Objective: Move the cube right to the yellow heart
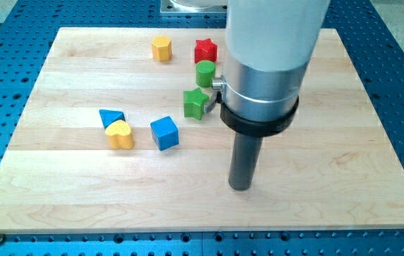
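Because the blue cube (164,133) already sat just right of the yellow heart (120,134), you needed little more. Your tip (240,187), a bare rod holding nothing, stood well right of it, nearer you, touching no block.

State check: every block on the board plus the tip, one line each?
My tip: on the board, touching no block, right of the blue cube.
Blue cube: right of the yellow heart, gap between.
Yellow heart: flat, against the blue triangle.
Blue triangle: flat.
Green star: free.
Green cylinder: upright.
Red star: free.
Yellow hexagon: free.
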`<control>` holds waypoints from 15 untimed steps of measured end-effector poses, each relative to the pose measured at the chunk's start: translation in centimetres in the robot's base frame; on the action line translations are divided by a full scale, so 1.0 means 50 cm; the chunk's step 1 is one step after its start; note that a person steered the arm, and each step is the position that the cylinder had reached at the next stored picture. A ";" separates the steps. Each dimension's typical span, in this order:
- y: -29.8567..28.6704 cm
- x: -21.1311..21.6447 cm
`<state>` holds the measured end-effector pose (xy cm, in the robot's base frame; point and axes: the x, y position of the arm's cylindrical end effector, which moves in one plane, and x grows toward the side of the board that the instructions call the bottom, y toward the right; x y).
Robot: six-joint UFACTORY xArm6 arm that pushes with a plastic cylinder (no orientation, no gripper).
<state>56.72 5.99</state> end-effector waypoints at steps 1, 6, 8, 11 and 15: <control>0.002 0.006; 0.067 0.036; 0.003 0.074; -0.076 0.078; -0.368 -0.050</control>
<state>54.20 -12.38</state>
